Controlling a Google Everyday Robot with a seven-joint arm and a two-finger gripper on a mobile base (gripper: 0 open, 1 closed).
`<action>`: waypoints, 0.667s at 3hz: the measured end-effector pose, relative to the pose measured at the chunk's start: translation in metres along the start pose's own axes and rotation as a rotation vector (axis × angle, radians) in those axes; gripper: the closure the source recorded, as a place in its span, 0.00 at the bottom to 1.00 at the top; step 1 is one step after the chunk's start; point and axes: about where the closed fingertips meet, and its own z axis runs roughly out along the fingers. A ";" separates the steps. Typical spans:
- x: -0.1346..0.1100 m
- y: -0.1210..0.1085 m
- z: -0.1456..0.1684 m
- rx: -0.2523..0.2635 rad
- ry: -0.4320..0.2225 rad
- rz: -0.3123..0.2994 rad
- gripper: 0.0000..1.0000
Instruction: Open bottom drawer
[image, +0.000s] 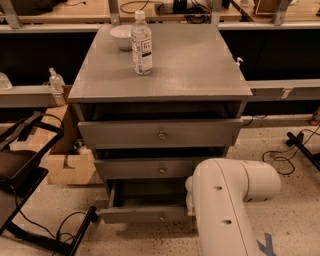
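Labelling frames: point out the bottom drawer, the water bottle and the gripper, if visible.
bottom drawer (132, 215): camera view, front panel.
water bottle (142, 49): camera view, label.
gripper: camera view, not visible, behind white arm (225, 200).

Robot arm (220, 220), white-shelled: one thick link rises from the lower edge of the view, leaning slightly left. It ends in a rounded joint housing (250, 182) whose barrel points right. Two small dark holes mark the link's face. The gripper is out of sight, concealed beyond the shell.
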 end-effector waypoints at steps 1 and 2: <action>0.000 0.000 0.000 0.000 0.000 0.000 0.28; 0.000 0.000 0.000 0.000 0.000 0.000 0.04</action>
